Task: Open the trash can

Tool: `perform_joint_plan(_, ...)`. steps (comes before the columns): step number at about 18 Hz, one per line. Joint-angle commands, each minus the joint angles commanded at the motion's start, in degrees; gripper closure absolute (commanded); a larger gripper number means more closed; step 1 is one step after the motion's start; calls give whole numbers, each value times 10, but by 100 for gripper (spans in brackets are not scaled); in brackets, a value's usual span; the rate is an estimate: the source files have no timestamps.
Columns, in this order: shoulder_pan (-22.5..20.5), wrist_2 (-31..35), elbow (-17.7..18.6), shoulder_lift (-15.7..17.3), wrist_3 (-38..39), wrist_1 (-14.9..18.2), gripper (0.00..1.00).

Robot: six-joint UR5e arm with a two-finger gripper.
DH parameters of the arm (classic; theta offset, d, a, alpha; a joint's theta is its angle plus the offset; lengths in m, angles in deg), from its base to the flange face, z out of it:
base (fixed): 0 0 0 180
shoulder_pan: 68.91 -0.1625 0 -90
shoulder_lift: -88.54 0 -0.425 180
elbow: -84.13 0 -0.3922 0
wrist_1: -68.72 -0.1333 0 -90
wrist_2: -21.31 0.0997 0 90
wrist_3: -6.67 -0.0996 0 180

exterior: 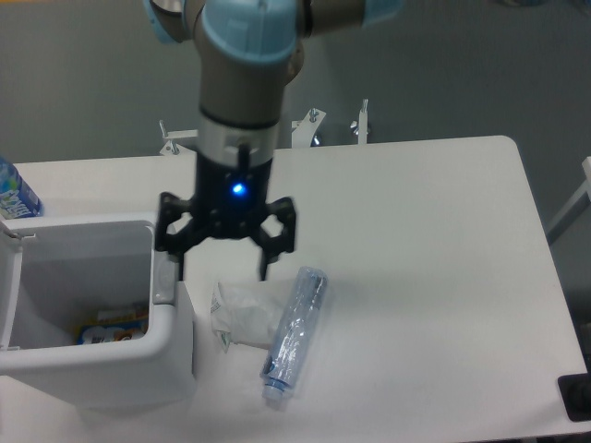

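The white trash can (171, 355) stands at the table's front left with its lid swung up toward the left edge of the frame. Its inside is exposed, and colourful packaging lies at the bottom. My gripper (222, 268) hangs open just above the can's right rim. One finger is over the small latch strip (163, 280) on that rim, the other over the table to the right. Nothing is held between the fingers.
A crumpled white wrapper (242, 312) and a clear crushed plastic bottle (294, 334) lie on the table right of the can. A blue-labelled bottle (13, 196) stands at the far left edge. Metal brackets (360, 120) sit behind the table.
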Motion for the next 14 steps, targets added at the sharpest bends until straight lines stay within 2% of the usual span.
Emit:
perform_joint_plan(2,-16,62,-2,6,-17,3,0)
perform_joint_plan(3,-22,69,-2,11,-34,7,0)
perform_joint_plan(5,-35,74,7,18,-93,15,0)
perform_joint_plan(10,-100,76,14,40,-277,103,0)
perform_joint_plan(14,-146,76,19,47,-425,113,0)
